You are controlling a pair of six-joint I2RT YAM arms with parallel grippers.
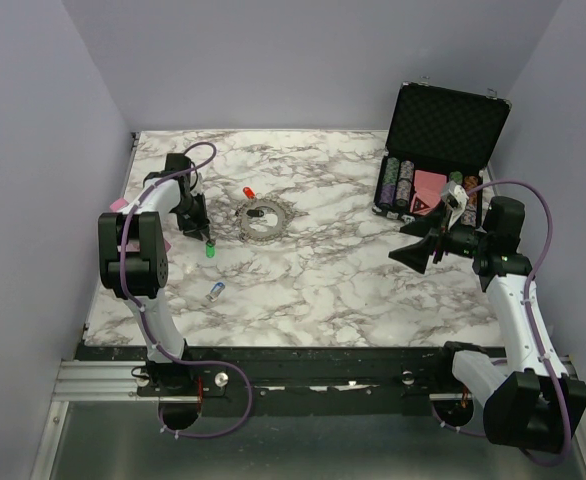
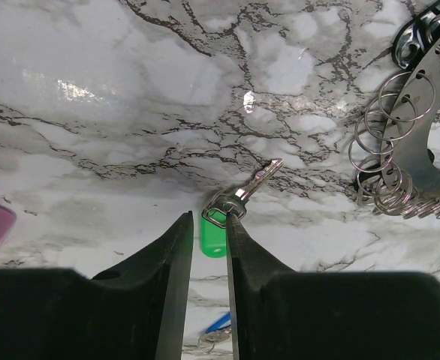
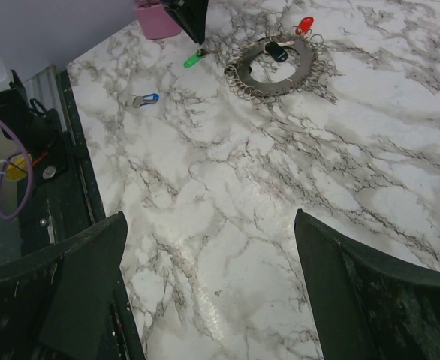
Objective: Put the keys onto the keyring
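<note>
The left gripper [image 2: 209,219] has its jaws a narrow gap apart, with the green key [image 2: 214,238] showing between them on the marble table [image 1: 323,280]. I cannot tell whether they pinch it. The keyring [image 1: 261,220] lies just to its right, with the red key [image 1: 248,192] at the ring's far-left rim. The right gripper [image 3: 209,217] gapes wide, well to the right.
</note>
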